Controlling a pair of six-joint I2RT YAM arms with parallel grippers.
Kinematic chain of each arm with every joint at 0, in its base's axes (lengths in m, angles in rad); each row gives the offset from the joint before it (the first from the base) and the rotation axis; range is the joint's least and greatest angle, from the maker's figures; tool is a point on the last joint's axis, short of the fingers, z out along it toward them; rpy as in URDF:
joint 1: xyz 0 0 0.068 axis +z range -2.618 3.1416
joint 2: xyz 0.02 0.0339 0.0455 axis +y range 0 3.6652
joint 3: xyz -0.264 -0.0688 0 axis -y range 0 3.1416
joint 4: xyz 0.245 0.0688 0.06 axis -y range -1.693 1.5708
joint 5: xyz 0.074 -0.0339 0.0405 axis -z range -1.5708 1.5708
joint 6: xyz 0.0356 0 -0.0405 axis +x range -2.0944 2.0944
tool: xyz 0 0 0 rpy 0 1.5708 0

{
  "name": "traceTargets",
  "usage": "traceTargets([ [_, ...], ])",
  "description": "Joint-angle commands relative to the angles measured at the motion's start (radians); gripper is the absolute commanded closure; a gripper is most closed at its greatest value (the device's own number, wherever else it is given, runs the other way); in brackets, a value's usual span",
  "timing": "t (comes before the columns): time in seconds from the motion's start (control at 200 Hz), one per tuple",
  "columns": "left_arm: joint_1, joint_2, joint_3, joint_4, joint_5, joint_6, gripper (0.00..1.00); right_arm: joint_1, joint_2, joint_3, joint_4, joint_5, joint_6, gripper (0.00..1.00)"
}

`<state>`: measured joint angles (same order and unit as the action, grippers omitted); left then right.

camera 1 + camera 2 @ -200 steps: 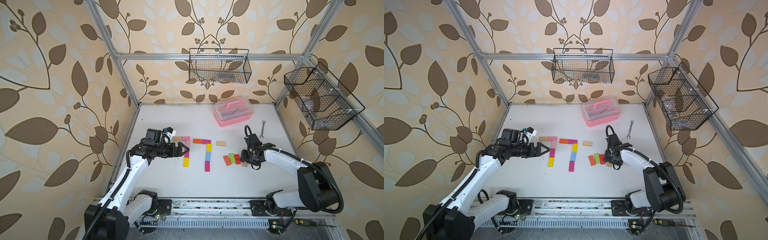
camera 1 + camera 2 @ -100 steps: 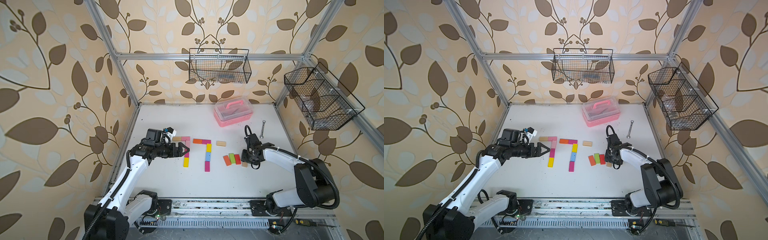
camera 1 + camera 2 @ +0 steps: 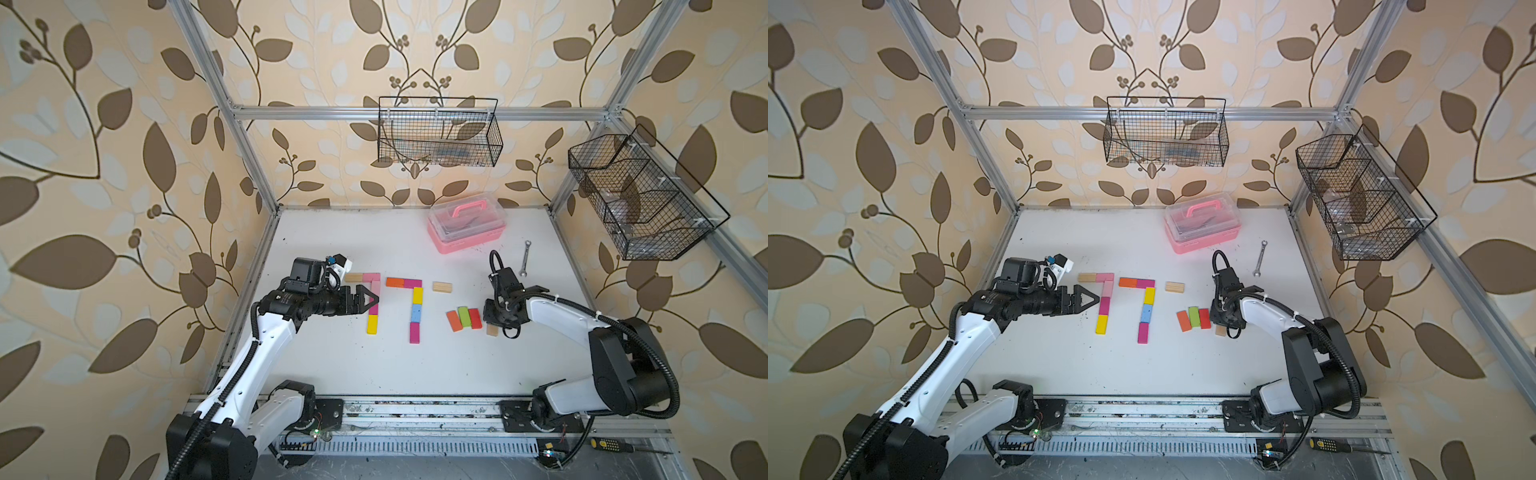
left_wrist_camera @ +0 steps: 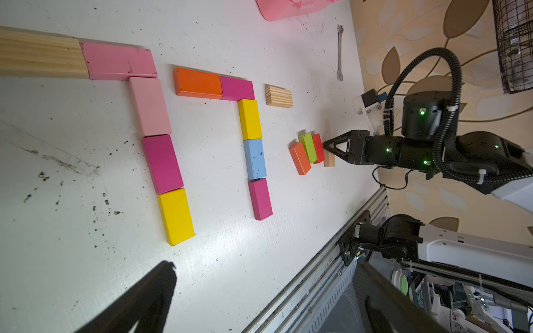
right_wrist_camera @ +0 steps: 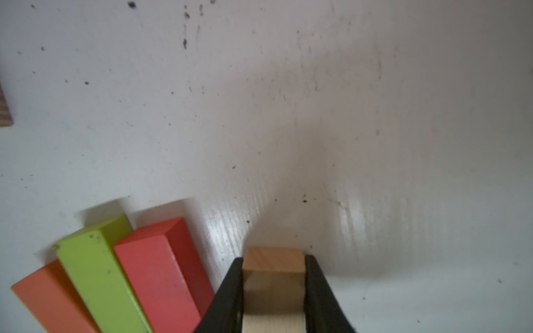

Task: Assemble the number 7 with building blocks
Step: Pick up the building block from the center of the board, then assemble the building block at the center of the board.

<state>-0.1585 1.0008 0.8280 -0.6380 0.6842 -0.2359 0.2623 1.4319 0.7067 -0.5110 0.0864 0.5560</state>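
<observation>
Right wrist view: the right gripper (image 5: pixel 274 259) presses both black fingers against the sides of a small plain wooden rectangular block (image 5: pixel 273 288), pinching it. Whether the block is clear of the white table (image 5: pixel 375 144) I cannot tell.
Held block's place: in front of the pink clear-lidded plastic box (image 3: pixel 467 226), toward the robot bases.
Loose trio: a red block (image 5: pixel 161 274), a lime-green block (image 5: pixel 95 274) and an orange block (image 5: pixel 49 302) are packed side by side, also in front of the box.
Nearer 7 (image 4: pixel 249 119): orange and magenta bar with a yellow, blue and magenta stem, lying flat on the box's left-arm side.
Farther 7 (image 4: pixel 150 106): wood and pink bar with a pale pink, magenta and yellow stem, farther from the box.
Lone wooden block (image 3: pixel 442 286): between the box and the trio.
Left gripper (image 3: pixel 374 297): fingers spread wide and empty, over the 7 farthest from the box.
</observation>
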Motion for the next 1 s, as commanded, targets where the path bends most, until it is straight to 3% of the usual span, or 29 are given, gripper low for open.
traceTargets([
  [0.0, -0.012, -0.024, -0.010, 0.012, 0.017, 0.020, 0.01, -0.021, -0.059, 0.004, -0.043, -0.012, -0.020, 0.73],
  [0.18, -0.013, -0.027, -0.010, 0.012, 0.015, 0.020, 0.01, -0.069, -0.151, 0.091, -0.029, -0.058, -0.124, 0.77],
  [0.325, -0.013, -0.027, -0.010, 0.013, 0.017, 0.019, 0.01, -0.046, -0.118, 0.249, -0.029, -0.176, -0.393, 0.76],
  [0.51, -0.013, -0.027, -0.010, 0.013, 0.015, 0.018, 0.01, 0.059, -0.029, 0.429, -0.109, -0.178, -0.838, 0.73],
  [0.715, -0.013, -0.022, -0.010, 0.014, 0.018, 0.018, 0.01, 0.123, 0.168, 0.566, -0.221, -0.062, -1.231, 0.71],
  [0.83, -0.015, -0.014, -0.010, 0.014, 0.021, 0.018, 0.01, 0.146, 0.280, 0.606, -0.224, 0.037, -1.354, 0.69],
  [1.0, -0.015, -0.001, -0.010, 0.014, 0.026, 0.019, 0.01, 0.149, 0.335, 0.574, -0.152, 0.050, -1.490, 0.65],
])
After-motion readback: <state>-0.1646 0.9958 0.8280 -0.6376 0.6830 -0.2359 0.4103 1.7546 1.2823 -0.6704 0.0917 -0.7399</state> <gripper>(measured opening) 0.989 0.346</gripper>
